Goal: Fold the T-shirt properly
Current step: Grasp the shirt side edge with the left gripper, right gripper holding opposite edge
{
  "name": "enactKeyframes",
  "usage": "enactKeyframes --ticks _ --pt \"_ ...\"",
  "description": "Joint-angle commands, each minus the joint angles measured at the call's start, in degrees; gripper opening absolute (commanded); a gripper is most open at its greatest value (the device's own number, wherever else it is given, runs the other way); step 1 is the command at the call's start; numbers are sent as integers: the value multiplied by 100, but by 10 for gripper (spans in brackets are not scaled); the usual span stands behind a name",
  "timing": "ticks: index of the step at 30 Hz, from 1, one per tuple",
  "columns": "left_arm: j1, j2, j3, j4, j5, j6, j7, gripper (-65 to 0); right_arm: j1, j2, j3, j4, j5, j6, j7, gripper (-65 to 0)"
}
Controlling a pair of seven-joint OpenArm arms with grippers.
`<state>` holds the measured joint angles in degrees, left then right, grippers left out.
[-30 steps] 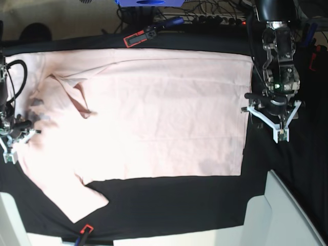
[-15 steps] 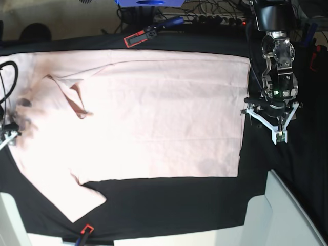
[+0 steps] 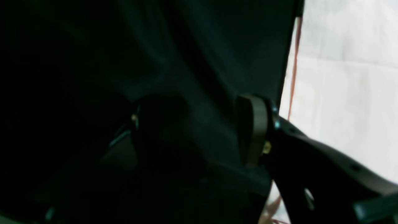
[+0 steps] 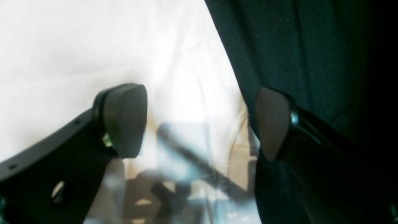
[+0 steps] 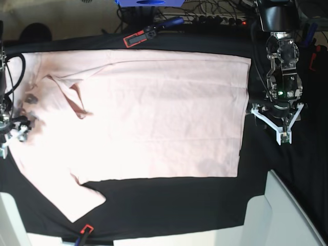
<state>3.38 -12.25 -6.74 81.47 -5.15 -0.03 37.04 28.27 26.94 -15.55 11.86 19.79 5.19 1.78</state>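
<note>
- Left wrist view: the left fingers point(image 3: 199, 133) hang parted and empty over the black table cloth point(image 3: 174, 62) on the bench. The large pale pink cotton T-shirt point(image 3: 342, 77) lies beside one pad, its edge not touched.
- Right wrist view: the right fingers point(image 4: 199, 124) are spread wide, released, holding nothing, astride the shirt's border.
- Base view: the shirt's long axis runs between both arms; each arm stands at one end, about equally near.

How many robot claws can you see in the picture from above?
2. The left gripper hangs over the black cloth, just past the T-shirt hem on the picture's right. The right gripper sits at the shirt's neck end, partly cut off by the picture's left edge.
</note>
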Motion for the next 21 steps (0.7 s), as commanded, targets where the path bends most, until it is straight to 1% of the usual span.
enactKeyframes --ticks 1,5,7,9,11,12,14,16,19,20,21 --pt "-61 -80 -16 112 9 25 -104 -270 105 45 12 -30 -23 48 -59 -129" --pt "-61 -72 -16 121 9 25 -104 -270 105 18 21 -30 -23 66 -95 -131" --pt "-61 -63 -16 130 9 25 -104 -270 105 18 276 -30 -23 66 -139 -148" --pt "-61 -63 -16 130 9 25 -104 -270 105 18 610 -30 -23 101 -323 -210" --pt "-61 -63 -16 130 0 25 -104 -270 105 18 865 -30 -23 329 -446 -299" --pt "-61 -63 -16 130 -8 25 -104 -270 105 18 944 -30 -32 444 -473 -332" --pt "-70 -45 -16 130 -26 25 -104 -270 105 18 1041 -30 -32 575 -499 -405" --pt "-70 -36 -16 130 -35 25 -104 -270 105 9 1067 -30 -32 584 -499 -485" --pt "-70 -36 -7 130 -35 25 -104 -270 105 9 1067 -30 -32 584 -499 -637" --pt "-78 -28 2 130 -44 25 -104 -270 105 9 1067 -30 -32 584 -499 -650" --pt "-87 -28 2 130 -44 25 -104 -270 105 9 1067 -30 -32 584 -499 -650"
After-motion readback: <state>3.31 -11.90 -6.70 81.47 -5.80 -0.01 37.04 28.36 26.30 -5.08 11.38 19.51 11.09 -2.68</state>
